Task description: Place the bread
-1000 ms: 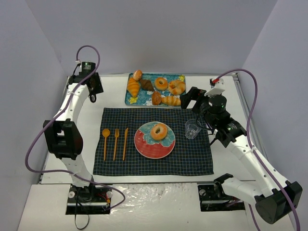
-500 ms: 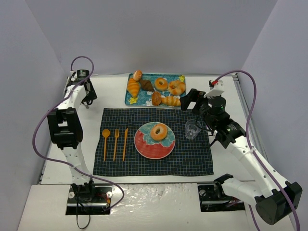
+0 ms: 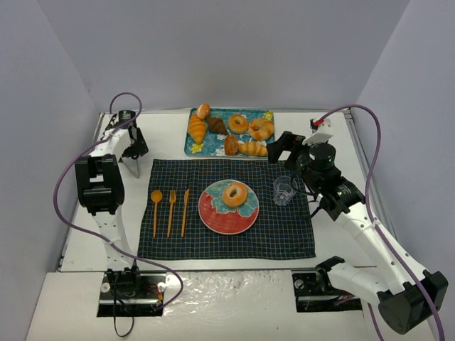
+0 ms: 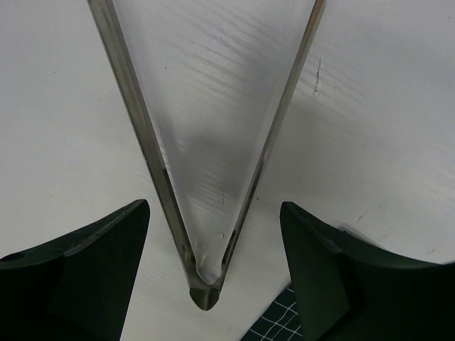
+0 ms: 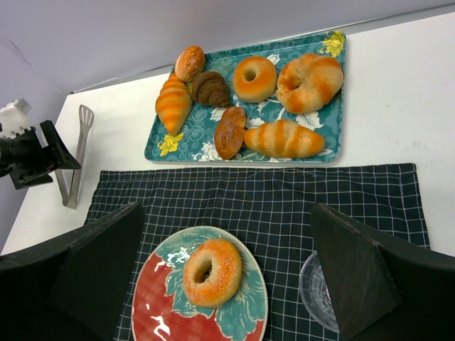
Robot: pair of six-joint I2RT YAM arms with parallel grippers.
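Note:
The bread (image 3: 234,193) (image 5: 212,272), a golden-orange ring, lies on the red and teal plate (image 3: 213,217) (image 5: 153,312) in the middle of the dark checked mat (image 3: 284,234). My left gripper (image 3: 134,147) (image 4: 213,209) hangs open at the table's far left. Metal tongs (image 4: 138,114) (image 5: 78,153) lie flat on the white table between its fingers, touching neither one. My right gripper (image 3: 288,150) (image 5: 226,213) hovers open above the mat's far right part and holds nothing.
A teal tray (image 3: 266,114) (image 5: 334,135) of several pastries stands behind the mat. A clear cup (image 3: 284,190) (image 5: 320,291) stands right of the plate. An orange spoon (image 3: 156,206), fork (image 3: 171,207) and knife (image 3: 185,209) lie left of it.
My left gripper has swung a little toward the mat's far left corner and its jaws have spread off the tongs, which now lie on the table. The right arm has barely moved.

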